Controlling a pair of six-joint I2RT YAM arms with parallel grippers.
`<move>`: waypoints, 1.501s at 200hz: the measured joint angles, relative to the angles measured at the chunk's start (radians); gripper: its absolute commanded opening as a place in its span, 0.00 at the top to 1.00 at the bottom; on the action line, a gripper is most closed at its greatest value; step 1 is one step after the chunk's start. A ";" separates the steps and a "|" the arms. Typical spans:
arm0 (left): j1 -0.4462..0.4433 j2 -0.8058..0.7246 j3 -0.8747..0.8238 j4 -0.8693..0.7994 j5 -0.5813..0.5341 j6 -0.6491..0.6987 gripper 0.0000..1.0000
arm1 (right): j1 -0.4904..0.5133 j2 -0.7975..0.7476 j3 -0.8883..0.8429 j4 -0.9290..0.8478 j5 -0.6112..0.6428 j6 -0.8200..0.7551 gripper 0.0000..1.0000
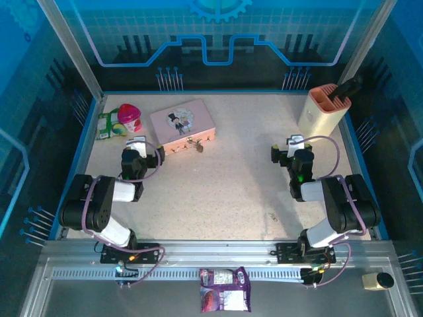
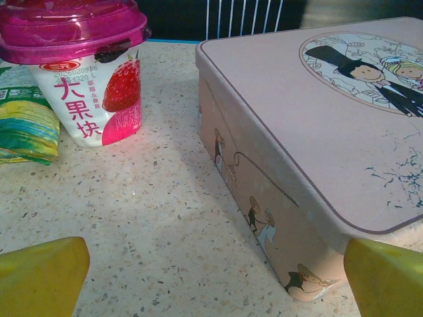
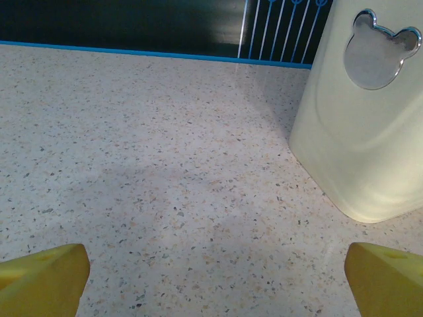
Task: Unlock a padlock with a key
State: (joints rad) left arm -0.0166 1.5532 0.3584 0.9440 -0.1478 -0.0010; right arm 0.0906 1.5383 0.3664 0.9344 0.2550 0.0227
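Yellow-tipped, the left gripper [image 2: 211,284] stands with its jaws wide apart and nothing between them, low over the speckled table [image 1: 231,191]. It faces the near left corner of the pink tin [image 2: 317,145], whose lid carries a cartoon couple. To the left of the tin are a strawberry dessert cup [image 2: 86,72] with a magenta lid and, beyond it, a green packet [image 2: 23,125].

The right gripper [image 3: 211,284] is likewise spread wide and empty. It sits well apart from the tin, off to its right, near a tall cream container [image 3: 363,132] with a silver bear-shaped badge.

In the top view, the padlock [image 1: 197,144] hangs from the latch on the tin's near long side, at about its middle. It is a tiny dull brownish-yellow speck, too small to tell shackle from body. It lies between the two grippers, closer to the left one.
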 measured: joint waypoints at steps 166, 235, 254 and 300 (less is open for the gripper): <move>0.000 0.000 0.000 0.000 0.000 0.000 0.01 | 0.000 0.000 0.000 0.000 0.003 0.000 0.00; -0.001 0.000 -0.018 0.043 0.007 0.002 0.01 | 0.000 0.000 0.000 0.000 0.003 0.000 0.00; -0.002 0.000 -0.061 0.104 0.008 0.003 0.01 | 0.000 0.000 0.000 0.000 0.003 0.000 0.00; -0.023 -0.019 -0.167 0.245 0.018 0.018 0.01 | 0.027 0.000 -0.017 0.035 -0.026 -0.037 0.00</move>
State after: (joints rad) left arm -0.0395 1.5337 0.1913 1.1885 -0.1299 0.0170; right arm 0.1181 1.5379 0.3496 0.9695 0.2291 -0.0147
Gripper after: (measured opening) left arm 0.992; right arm 0.996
